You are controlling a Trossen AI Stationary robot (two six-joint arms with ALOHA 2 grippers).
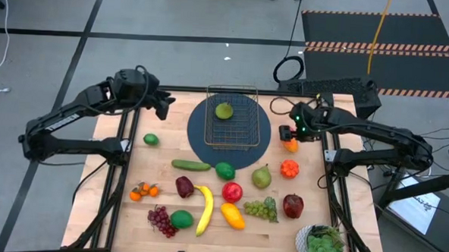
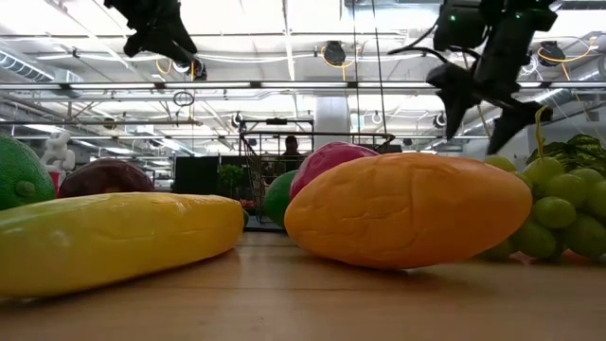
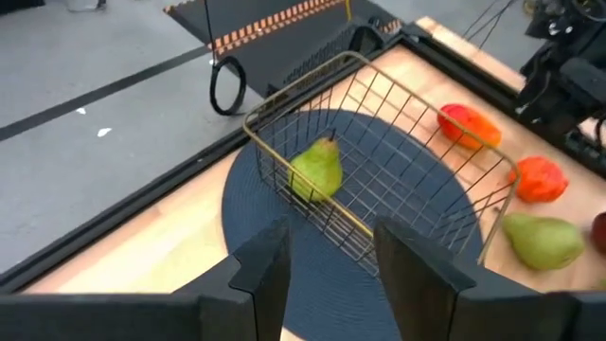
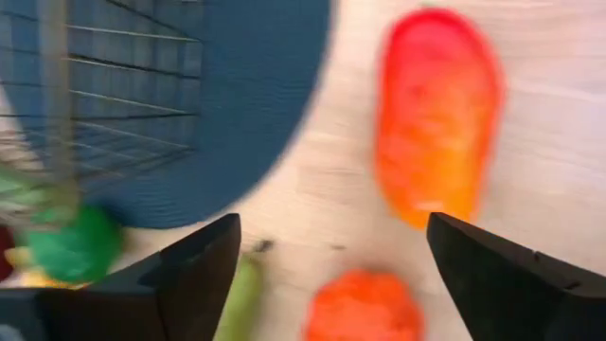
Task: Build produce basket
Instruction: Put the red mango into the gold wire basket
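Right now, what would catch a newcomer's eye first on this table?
The wire basket on the round blue mat at the table's far middle, with a single green pear inside. Nearer, bright toy produce lies scattered over the wood. The right gripper hangs open above a red-orange mango just right of the mat; the left gripper waits at the far left corner.

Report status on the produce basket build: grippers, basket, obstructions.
Left gripper open, hovering beside the wire basket. Right gripper open above red-orange mango, nothing held. One green pear in basket. Nothing blocking.
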